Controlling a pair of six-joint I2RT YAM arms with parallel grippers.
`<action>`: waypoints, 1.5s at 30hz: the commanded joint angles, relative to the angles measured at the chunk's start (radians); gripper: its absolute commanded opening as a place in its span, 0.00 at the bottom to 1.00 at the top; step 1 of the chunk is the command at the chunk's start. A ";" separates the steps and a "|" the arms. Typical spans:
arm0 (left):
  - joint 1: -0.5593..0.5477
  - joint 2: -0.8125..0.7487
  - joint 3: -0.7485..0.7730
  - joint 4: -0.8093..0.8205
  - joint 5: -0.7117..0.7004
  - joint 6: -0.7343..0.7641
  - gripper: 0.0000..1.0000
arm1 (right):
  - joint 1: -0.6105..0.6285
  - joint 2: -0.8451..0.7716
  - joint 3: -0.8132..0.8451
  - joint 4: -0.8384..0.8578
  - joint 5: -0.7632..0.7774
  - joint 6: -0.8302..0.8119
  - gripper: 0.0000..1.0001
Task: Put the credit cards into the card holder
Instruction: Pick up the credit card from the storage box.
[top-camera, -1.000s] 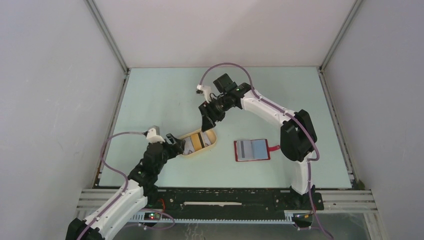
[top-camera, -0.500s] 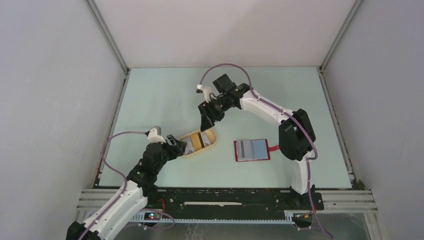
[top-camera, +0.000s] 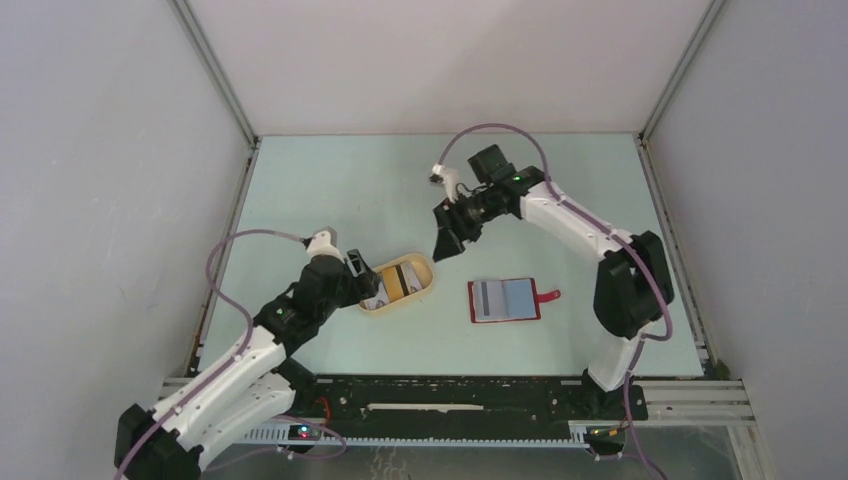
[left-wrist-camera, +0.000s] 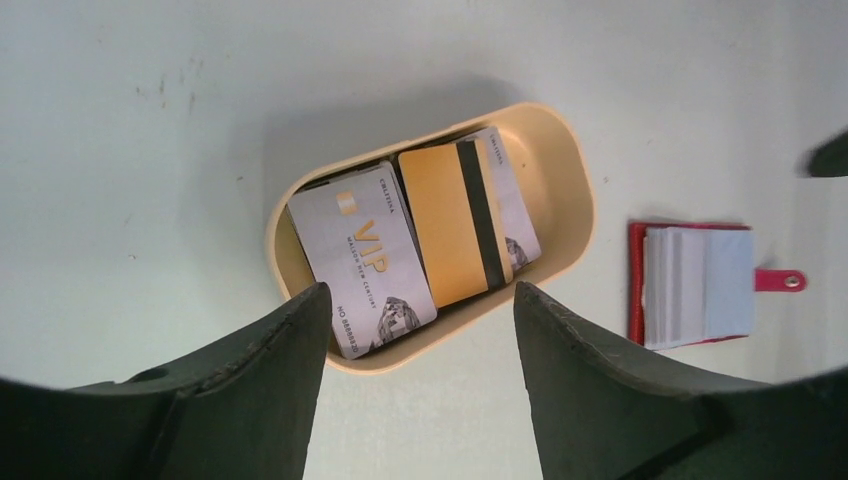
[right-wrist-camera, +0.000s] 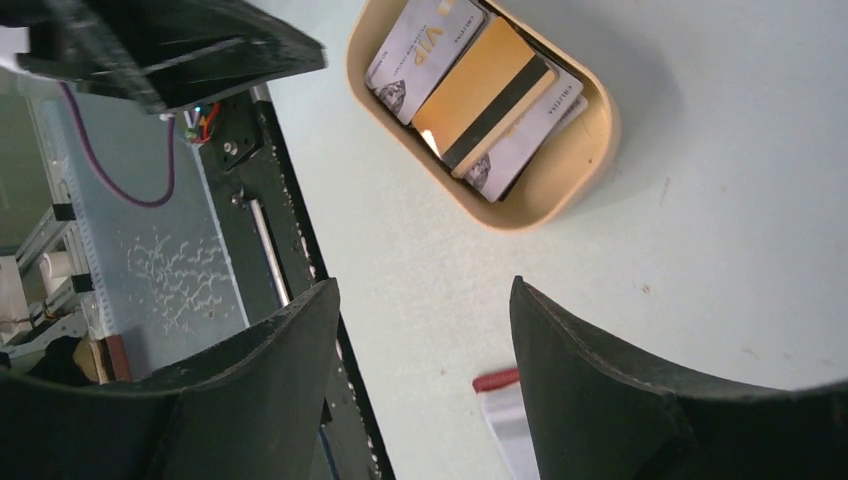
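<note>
Hovering above the beige tray (left-wrist-camera: 572, 190), my left claw (left-wrist-camera: 420, 300) is released, its fingers spread wide with nothing between them. The credit cards (left-wrist-camera: 455, 225) lie in the tray directly below and just ahead of it. An orange one with a dark stripe sits on top, beside a silvery VIP card (left-wrist-camera: 365, 262) on its left and overlapping another silvery card on its right. The card holder (left-wrist-camera: 695, 285) lies open on the surface (top-camera: 320, 200), off to this claw's right and well apart from the tray.

My right claw (right-wrist-camera: 425, 300) is also released and empty, raised over the surface with the tray ahead of it.

I judge the cards light, thin, stiff and glossy, so likely to slip. Lying flat, they give my fingers little to bite on. The orange card looks the best choice, since it rides up on the card to its right. I would pinch it across its long edges, or tip it against the tray wall first. The tray looks light enough to slide, and the holder looks soft and may need pinning down.
</note>
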 joint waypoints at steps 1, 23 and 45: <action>-0.065 0.120 0.113 -0.083 -0.108 -0.056 0.73 | -0.096 -0.151 -0.057 -0.043 -0.113 -0.113 0.72; -0.253 0.255 0.257 -0.195 -0.511 -0.164 1.00 | -0.186 -0.244 -0.137 -0.040 -0.206 -0.138 0.70; -0.228 0.345 0.331 -0.237 -0.318 -0.193 1.00 | -0.189 -0.214 -0.137 -0.038 -0.210 -0.136 0.70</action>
